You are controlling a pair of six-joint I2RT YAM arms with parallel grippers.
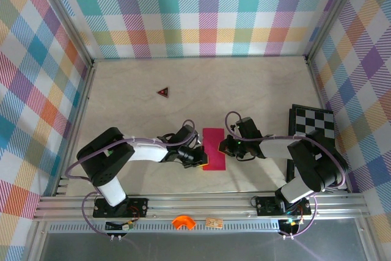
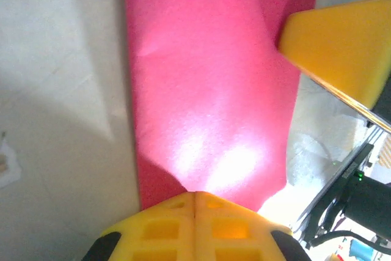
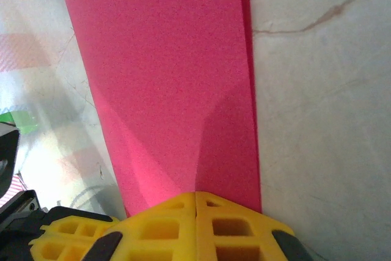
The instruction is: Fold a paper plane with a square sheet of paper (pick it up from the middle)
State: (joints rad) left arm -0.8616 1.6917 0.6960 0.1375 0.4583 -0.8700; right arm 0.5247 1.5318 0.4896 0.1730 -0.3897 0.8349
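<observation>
Folded paper (image 1: 214, 149) between left gripper (image 1: 198, 154) and right gripper (image 1: 226, 147).
Paper pink, a narrow upright strip flat on the table (image 1: 183, 84), near the front rail. Each gripper meets one long edge. Small dark red triangle (image 1: 163, 92) well apart, back-left. Checkerboard (image 1: 313, 121) by right wall.

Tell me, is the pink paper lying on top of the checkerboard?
No, the pink paper lies on the bare table, well left of the checkerboard.

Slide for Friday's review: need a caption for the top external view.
Left gripper and right gripper, both shut, at opposite edges of the folded pink paper; checkerboard far right.
</observation>
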